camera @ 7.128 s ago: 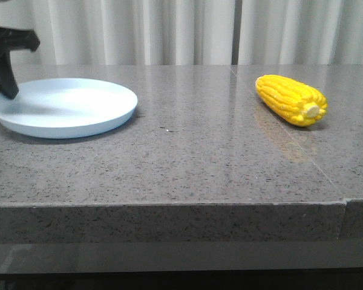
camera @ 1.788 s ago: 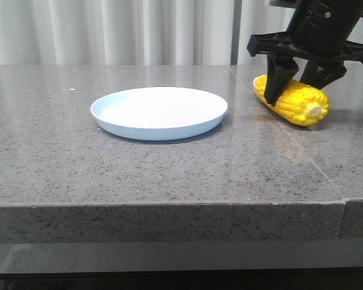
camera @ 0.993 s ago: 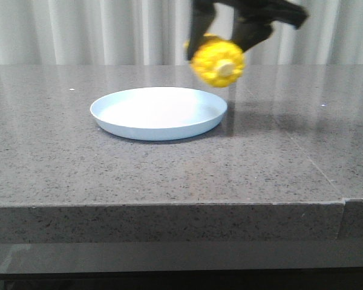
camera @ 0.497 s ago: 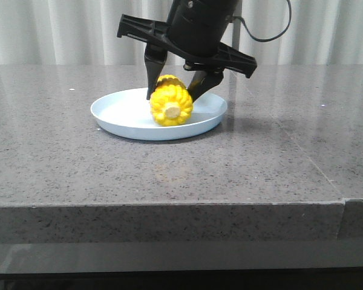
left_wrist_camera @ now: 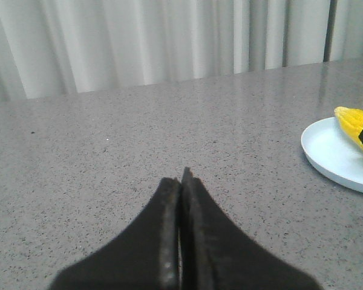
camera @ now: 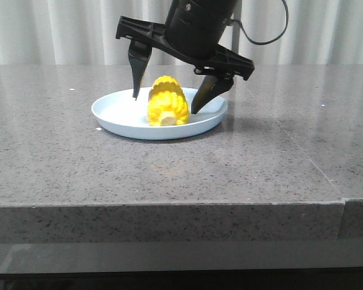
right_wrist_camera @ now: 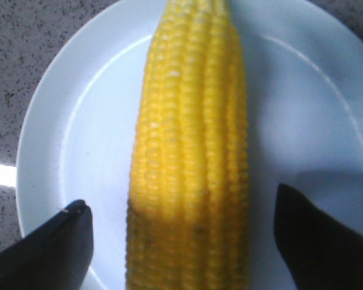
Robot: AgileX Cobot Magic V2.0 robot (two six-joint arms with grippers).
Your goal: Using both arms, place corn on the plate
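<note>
Right gripper (camera: 168, 104) stands over the plate (camera: 112, 116), jaws spread wide and clear of the corn (camera: 167, 101), which lies released at plate centre. Left gripper (left_wrist_camera: 181, 181), pressed closed and empty, idles toward nine o'clock, unneeded.

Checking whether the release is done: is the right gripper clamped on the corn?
No, the right gripper is open, its fingers apart from the corn lying on the plate.
</note>
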